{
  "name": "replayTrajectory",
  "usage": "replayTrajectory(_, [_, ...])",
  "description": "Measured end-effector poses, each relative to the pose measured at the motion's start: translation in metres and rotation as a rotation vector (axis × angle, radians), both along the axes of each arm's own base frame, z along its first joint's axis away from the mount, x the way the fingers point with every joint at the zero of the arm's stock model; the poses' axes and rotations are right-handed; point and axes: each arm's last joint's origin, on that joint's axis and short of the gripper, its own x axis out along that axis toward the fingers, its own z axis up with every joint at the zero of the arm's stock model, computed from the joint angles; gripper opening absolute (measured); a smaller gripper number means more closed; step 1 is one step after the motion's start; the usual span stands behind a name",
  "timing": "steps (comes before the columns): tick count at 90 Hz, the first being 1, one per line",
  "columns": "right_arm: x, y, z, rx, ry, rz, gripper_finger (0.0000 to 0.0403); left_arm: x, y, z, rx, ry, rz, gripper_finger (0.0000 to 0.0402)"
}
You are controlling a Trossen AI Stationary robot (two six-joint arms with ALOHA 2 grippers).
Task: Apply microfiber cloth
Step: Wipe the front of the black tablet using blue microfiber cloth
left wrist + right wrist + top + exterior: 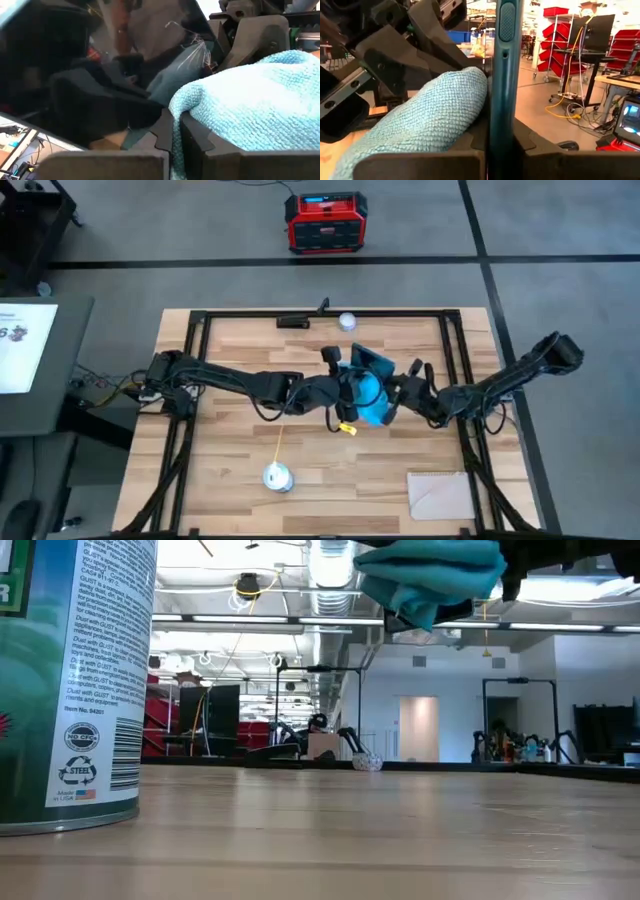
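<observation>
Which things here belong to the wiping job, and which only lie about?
Job: microfiber cloth in left hand; teal-backed tablet in right hand.

Lying about: spray can, beige sheet, small white ball, red box on floor.

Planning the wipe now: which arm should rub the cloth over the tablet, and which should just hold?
Left, probably. The left gripper is shut on the microfiber cloth, already pressed against the tablet. The right gripper clamps the tablet's edge, holding it upright above the table.
</observation>
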Motion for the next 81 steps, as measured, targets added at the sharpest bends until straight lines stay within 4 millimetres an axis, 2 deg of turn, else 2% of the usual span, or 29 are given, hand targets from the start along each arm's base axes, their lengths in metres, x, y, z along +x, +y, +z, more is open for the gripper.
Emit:
replayTrajectory(16, [0.0,0.0,0.0,0.001,-0.002,0.0,0.0009,0.0,0.0,-0.003,-0.017,0.007,-0.005,0.0])
replayTrajectory(51, [0.0,0.0,0.001,0.006,-0.014,0.002,0.0009,-0.001,0.0,-0.044,-0.066,-0.008,-0.023,0.0])
replayTrajectory(81, [-0.001,0.001,0.003,-0.002,-0.019,0.008,0.0009,-0.003,0.0,-0.056,-0.092,-0.024,-0.018,0.0])
